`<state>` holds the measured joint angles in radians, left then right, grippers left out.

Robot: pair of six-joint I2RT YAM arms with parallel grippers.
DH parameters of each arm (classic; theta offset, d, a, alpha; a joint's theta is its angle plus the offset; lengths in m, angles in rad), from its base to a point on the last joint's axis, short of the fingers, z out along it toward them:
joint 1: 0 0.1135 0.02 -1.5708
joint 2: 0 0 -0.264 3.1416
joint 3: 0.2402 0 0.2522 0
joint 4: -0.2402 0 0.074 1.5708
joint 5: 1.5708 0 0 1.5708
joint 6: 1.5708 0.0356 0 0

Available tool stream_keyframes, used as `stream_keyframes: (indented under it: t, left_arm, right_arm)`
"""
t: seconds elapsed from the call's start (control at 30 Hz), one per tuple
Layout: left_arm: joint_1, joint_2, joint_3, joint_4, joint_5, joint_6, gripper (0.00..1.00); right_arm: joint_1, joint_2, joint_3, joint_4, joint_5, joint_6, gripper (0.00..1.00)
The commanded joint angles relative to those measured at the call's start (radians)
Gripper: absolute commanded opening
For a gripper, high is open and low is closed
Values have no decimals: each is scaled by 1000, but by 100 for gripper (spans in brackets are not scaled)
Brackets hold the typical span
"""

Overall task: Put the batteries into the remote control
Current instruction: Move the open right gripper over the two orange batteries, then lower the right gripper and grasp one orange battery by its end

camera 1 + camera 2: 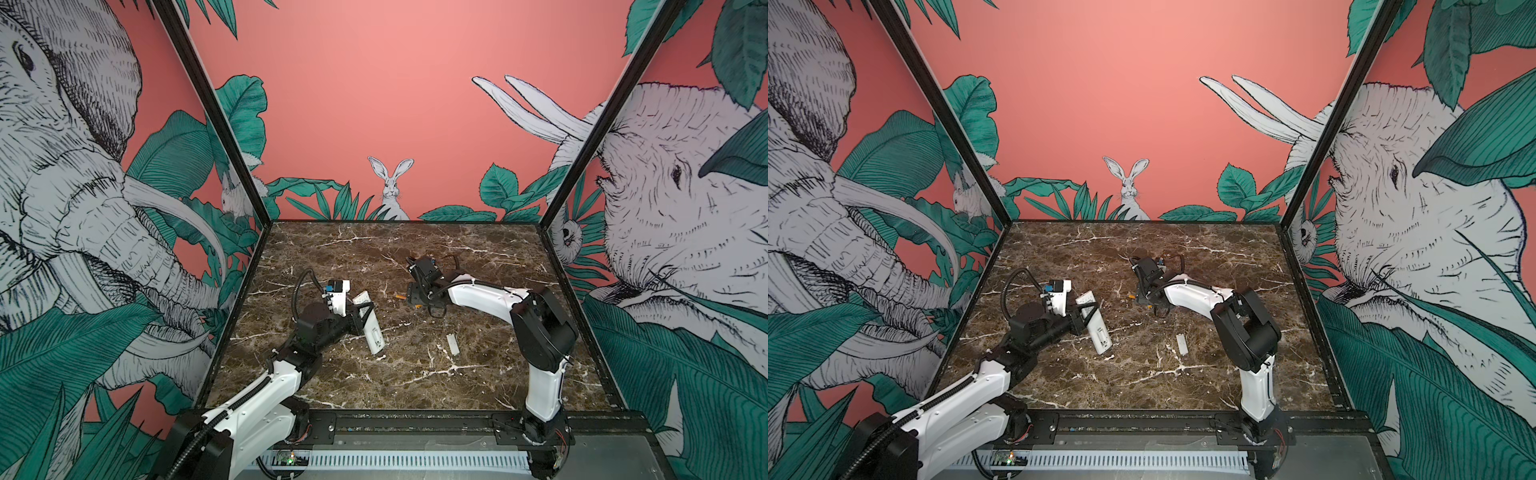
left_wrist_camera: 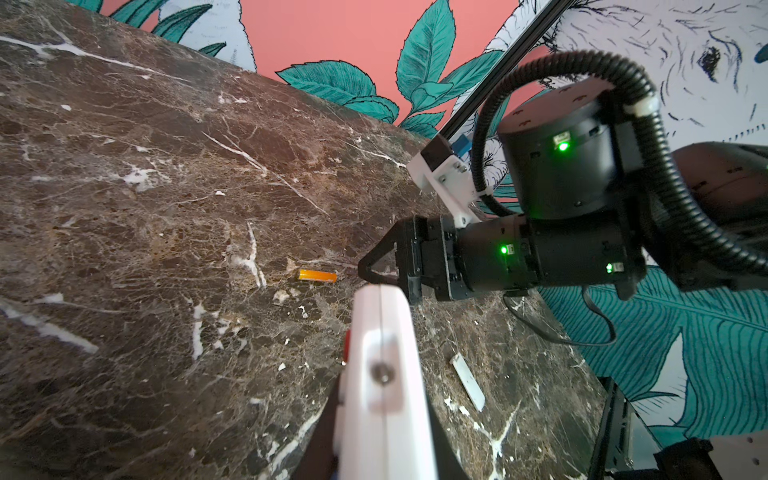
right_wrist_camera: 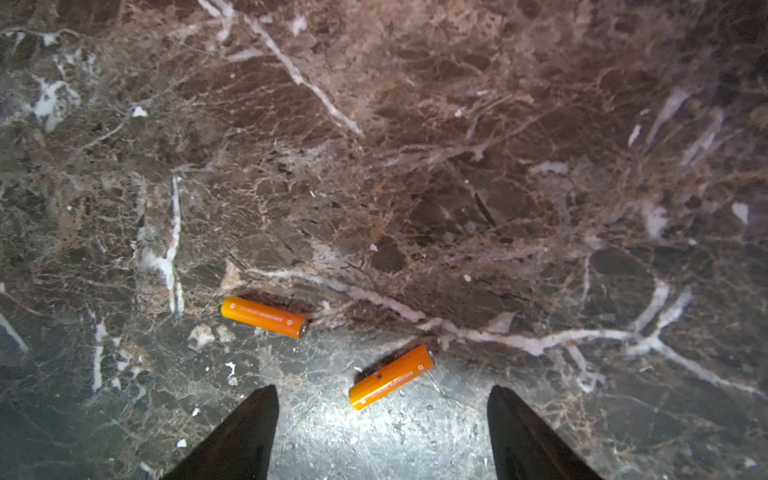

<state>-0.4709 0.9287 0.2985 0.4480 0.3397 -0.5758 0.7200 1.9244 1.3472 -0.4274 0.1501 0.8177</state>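
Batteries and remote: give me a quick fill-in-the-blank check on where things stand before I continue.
1. The left gripper is shut on the ____.
2. In the right wrist view, ____ orange batteries lie loose on the table.
3. The right gripper hangs over them, touching neither, with its jaws ____.

Missing words: remote control; two; open.

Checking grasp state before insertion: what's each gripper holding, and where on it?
The left gripper is shut on the remote control, clamped across its width on the far half. The right gripper is open and empty, above the batteries.
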Motion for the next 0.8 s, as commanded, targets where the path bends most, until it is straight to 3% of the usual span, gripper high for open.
stream_keyframes:
  t: [0.0,0.37,0.77]
  left_arm:
    - [-5,-27,-11,44,-3,-6,0]
    - [-4,-33,-15,45,-7,-6,0]
    - [-5,-38,-19,46,-10,-6,0]
  right_arm:
    - [6,23,12,-21,37,6,79]
    - [8,51,15,-11,42,14,74]
    - [8,90,18,-1,47,13,57]
